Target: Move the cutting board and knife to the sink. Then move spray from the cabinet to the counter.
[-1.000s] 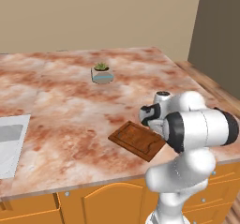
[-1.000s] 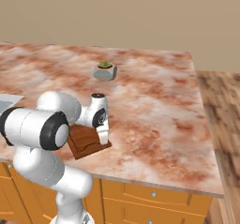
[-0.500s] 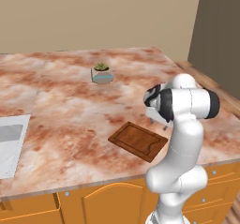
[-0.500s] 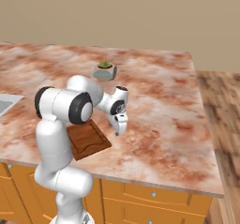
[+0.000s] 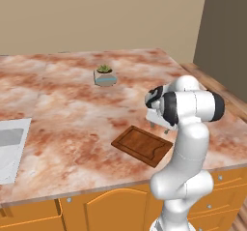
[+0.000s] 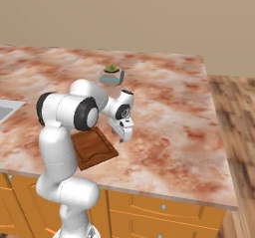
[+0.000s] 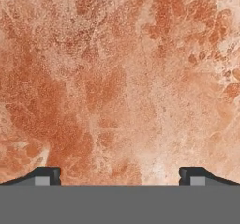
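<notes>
Cutting board point(image 5: 143, 145) lies flat near the worktop's point(image 5: 67, 109) front edge, its long axis running diagonally, from front-right toward back-left in the left base view. Gripper point(image 6: 122, 132) hangs just beside it over bare marbled stone, fingers spread wide, grasping nothing.

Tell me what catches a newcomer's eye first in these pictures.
The white arm dominates, its open gripper hanging above the marbled counter just right of the cutting board. The dark board lies flat near the counter's front edge. A small potted succulent stands farther back, and the sink's corner shows at far left.
</notes>
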